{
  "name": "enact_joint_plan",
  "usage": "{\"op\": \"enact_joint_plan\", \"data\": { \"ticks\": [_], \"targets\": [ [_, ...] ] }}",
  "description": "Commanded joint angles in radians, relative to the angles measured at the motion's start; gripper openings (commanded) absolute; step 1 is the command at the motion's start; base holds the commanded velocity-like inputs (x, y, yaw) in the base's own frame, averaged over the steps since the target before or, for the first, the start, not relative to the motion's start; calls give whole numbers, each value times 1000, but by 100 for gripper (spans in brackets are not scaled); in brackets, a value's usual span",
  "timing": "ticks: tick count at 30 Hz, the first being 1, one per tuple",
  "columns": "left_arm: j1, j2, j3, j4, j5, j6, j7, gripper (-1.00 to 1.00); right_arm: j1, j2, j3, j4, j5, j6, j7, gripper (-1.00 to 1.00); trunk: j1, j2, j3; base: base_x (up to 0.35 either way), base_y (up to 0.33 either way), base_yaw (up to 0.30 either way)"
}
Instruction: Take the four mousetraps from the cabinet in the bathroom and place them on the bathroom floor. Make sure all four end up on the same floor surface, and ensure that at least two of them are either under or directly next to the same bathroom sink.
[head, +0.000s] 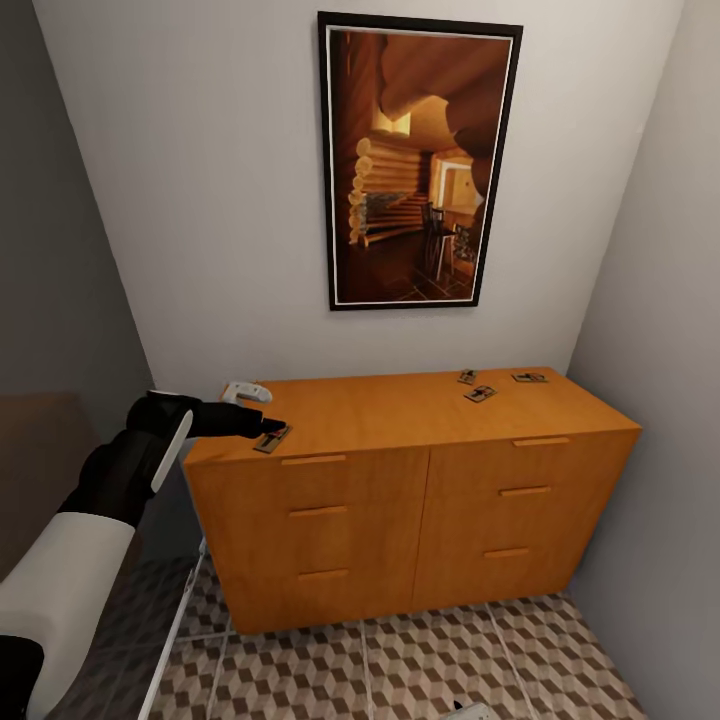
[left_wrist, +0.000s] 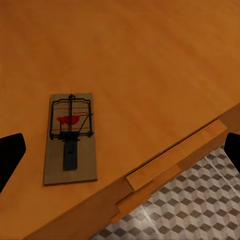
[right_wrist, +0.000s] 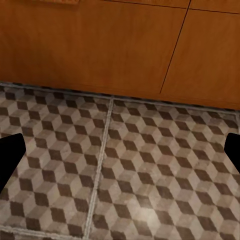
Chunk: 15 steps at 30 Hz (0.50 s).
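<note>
Item: mousetrap (left_wrist: 70, 139), flat on the cabinet (head: 400, 415) top at its near-left corner, under the left gripper (head: 268, 427), jaws open and empty; advised handling: straddle the board's long edges, lower squarely, close gently.

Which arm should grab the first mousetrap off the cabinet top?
Left. The left gripper hovers open right at the near mousetrap on the cabinet. The right gripper hangs open over the bathroom floor, below the drawer fronts.
</note>
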Motion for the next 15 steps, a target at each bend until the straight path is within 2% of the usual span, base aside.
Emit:
{"op": "enact_joint_plan", "data": {
  "ticks": [1,15],
  "targets": [
    [-1,1,-1,1,-1,4,-2,100,-1,0,4,1,7,-1,-10,100,0,-1,-1,2,0,0],
    [-1,1,0,37,2,4,-3,100,-1,1,4,1,7,-1,-11,100,0,-1,-1,0,0,0]
  ]
}}
